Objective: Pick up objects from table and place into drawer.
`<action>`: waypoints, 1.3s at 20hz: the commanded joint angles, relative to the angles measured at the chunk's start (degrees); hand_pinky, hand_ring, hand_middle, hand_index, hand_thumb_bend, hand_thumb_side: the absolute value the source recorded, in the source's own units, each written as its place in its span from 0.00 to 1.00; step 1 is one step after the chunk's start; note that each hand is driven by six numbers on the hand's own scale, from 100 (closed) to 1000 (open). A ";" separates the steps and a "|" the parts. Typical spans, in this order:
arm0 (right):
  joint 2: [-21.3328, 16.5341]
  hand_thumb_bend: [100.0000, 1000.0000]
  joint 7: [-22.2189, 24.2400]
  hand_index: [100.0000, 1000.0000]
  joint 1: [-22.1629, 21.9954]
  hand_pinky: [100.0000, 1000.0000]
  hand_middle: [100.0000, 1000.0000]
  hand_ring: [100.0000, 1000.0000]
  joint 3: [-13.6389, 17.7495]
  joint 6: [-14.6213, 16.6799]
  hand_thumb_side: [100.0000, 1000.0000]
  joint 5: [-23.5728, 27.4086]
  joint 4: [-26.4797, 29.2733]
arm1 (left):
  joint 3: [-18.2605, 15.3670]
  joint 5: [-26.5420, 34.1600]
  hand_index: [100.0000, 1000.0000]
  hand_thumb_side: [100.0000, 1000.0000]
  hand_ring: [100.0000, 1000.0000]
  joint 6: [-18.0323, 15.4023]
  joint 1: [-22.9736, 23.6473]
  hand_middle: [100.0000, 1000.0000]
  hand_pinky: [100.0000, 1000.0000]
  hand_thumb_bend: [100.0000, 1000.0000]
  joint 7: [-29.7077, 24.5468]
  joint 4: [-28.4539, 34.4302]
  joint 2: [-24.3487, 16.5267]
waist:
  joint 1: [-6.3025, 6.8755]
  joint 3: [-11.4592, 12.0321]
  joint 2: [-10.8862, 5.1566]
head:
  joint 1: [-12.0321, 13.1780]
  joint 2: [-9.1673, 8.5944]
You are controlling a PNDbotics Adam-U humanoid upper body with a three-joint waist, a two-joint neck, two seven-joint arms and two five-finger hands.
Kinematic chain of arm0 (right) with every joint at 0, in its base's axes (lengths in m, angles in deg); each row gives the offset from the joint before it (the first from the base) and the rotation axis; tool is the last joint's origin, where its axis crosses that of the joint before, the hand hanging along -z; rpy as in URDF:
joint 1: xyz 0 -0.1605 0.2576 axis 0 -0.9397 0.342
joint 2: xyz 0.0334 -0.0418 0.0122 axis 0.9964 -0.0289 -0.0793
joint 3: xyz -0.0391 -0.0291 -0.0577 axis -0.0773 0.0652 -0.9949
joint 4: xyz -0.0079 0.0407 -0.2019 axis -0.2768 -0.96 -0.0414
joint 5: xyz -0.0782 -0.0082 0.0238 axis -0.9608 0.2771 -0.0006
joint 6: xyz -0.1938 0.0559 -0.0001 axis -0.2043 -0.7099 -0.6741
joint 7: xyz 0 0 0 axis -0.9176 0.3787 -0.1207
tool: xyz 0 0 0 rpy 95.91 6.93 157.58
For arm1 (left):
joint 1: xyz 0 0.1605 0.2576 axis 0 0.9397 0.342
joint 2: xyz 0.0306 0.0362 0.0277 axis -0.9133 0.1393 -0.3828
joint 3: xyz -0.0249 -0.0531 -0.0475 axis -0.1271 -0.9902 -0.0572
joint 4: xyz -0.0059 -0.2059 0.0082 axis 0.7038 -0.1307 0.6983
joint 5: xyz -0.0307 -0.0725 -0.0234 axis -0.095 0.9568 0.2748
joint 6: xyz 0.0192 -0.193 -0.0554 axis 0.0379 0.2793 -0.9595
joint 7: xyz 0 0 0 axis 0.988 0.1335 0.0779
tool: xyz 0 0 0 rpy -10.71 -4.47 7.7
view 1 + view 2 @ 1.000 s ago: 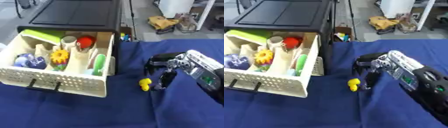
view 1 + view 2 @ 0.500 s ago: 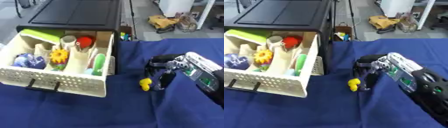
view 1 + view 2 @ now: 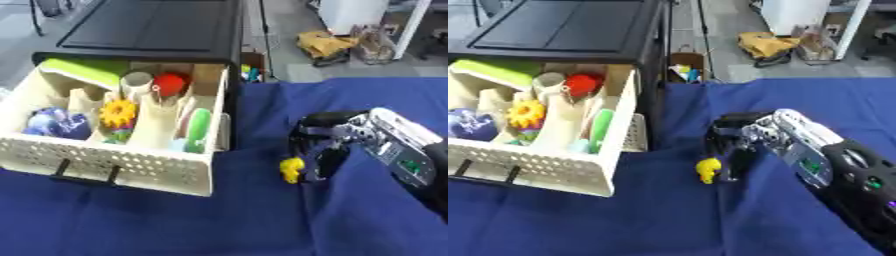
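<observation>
While the blue-clothed bench (image 3: 175, 225) carries the open white drawer (image 3: 122, 165) at its left, with a yellow flower, a red ball and a green piece in its compartments, the right hand (image 3: 750, 137) reaches down near the middle. Its fingers (image 3: 730, 160) are curled downward just beside a small yellow toy (image 3: 707, 170) lying on the cloth; whether they touch it I cannot tell.

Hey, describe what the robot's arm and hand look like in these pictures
Only the right hand shows: black fingers with silvery metal joints. Behind it, the forearm is black, with a pale silver-grey panel carrying a small green marking. The left hand is out of view.
</observation>
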 commanded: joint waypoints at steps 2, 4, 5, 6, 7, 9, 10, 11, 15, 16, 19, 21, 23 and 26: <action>-0.45 0.42 -1.09 0.62 0.85 0.61 0.42 0.60 0.24 -0.36 0.13 0.09 -0.09 | -0.34 -0.25 0.65 1.00 0.43 -0.04 -0.63 0.47 0.31 0.02 -0.08 0.71 -1.15 | 0.01 0.17 -0.82 | 0.14 -0.78; -0.36 0.43 -1.21 0.62 0.84 0.61 0.42 0.61 0.10 -0.41 0.09 -0.18 -0.36 | -0.32 -0.31 0.65 1.00 0.43 -0.04 -0.62 0.47 0.31 0.02 -0.08 0.71 -1.11 | -0.02 0.21 -0.78 | 0.10 -0.85; -0.30 0.44 -1.16 0.62 0.82 0.60 0.42 0.61 0.03 -0.39 0.06 -0.34 -0.50 | -0.30 -0.35 0.65 1.00 0.43 -0.04 -0.61 0.47 0.31 0.02 -0.08 0.71 -1.09 | -0.03 0.25 -0.75 | 0.06 -0.87; -0.23 0.42 -1.14 0.62 0.83 0.60 0.42 0.60 -0.03 -0.39 0.04 -0.51 -0.65 | -0.30 -0.37 0.65 1.00 0.43 -0.04 -0.61 0.47 0.31 0.02 -0.07 0.71 -1.07 | -0.04 0.28 -0.72 | 0.03 -0.89; -0.15 0.41 -1.22 0.61 0.86 0.60 0.42 0.60 -0.05 -0.43 0.03 -0.66 -0.78 | -0.30 -0.39 0.65 1.00 0.43 -0.04 -0.61 0.47 0.31 0.02 -0.06 0.71 -1.06 | -0.04 0.30 -0.71 | 0.00 -0.93; 0.06 0.41 -1.54 0.60 0.93 0.59 0.41 0.59 -0.07 -0.49 0.04 -0.87 -0.96 | -0.31 -0.40 0.65 1.00 0.43 -0.04 -0.62 0.47 0.31 0.02 -0.05 0.71 -1.07 | -0.02 0.35 -0.70 | -0.07 -0.96; 0.17 0.41 -1.77 0.59 0.97 0.58 0.40 0.59 -0.07 -0.55 0.04 -0.94 -1.04 | -0.31 -0.41 0.65 1.00 0.43 -0.04 -0.61 0.47 0.31 0.02 -0.05 0.71 -1.08 | -0.02 0.37 -0.69 | -0.11 -0.98; 0.27 0.41 -1.99 0.59 1.01 0.58 0.40 0.58 -0.09 -0.63 0.05 -0.99 -1.15 | -0.31 -0.42 0.65 1.00 0.43 -0.04 -0.61 0.47 0.31 0.02 -0.05 0.71 -1.07 | -0.03 0.38 -0.68 | -0.15 -1.00; 0.60 0.39 -2.96 0.56 1.13 0.56 0.37 0.57 -0.20 -1.01 0.05 -0.89 -1.59 | -0.29 -0.47 0.65 1.00 0.43 -0.04 -0.64 0.47 0.31 0.02 -0.07 0.71 -1.06 | -0.05 0.44 -0.63 | -0.21 -1.10; 0.66 0.38 -3.15 0.55 1.13 0.56 0.37 0.56 -0.22 -1.11 0.06 -0.77 -1.68 | -0.29 -0.48 0.65 1.00 0.43 -0.04 -0.65 0.47 0.31 0.02 -0.07 0.71 -1.06 | -0.05 0.46 -0.62 | -0.21 -1.11; 0.80 0.36 -3.93 0.54 1.17 0.55 0.36 0.56 -0.12 -1.59 0.08 -0.30 -1.89 | -0.28 -0.47 0.65 1.00 0.43 -0.04 -0.67 0.47 0.31 0.02 -0.07 0.71 -1.07 | -0.11 0.54 -0.60 | -0.31 -1.16; 0.84 0.36 -4.51 0.54 1.19 0.54 0.35 0.55 -0.08 -1.95 0.08 -0.01 -2.03 | -0.28 -0.48 0.65 1.00 0.43 -0.04 -0.71 0.47 0.31 0.02 -0.05 0.71 -1.11 | -0.18 0.59 -0.62 | -0.31 -1.19; 0.86 0.36 -5.06 0.53 1.21 0.54 0.34 0.54 -0.07 -2.22 0.08 0.16 -2.04 | -0.28 -0.46 0.65 1.00 0.43 -0.04 -0.75 0.47 0.31 0.02 -0.02 0.71 -1.16 | -0.26 0.62 -0.65 | -0.28 -1.22; 0.90 0.35 -5.83 0.51 1.22 0.53 0.33 0.54 -0.12 -2.62 0.07 0.19 -2.10 | -0.27 -0.44 0.65 1.00 0.43 -0.04 -0.83 0.47 0.31 0.02 -0.01 0.71 -1.24 | -0.35 0.64 -0.70 | -0.30 -1.34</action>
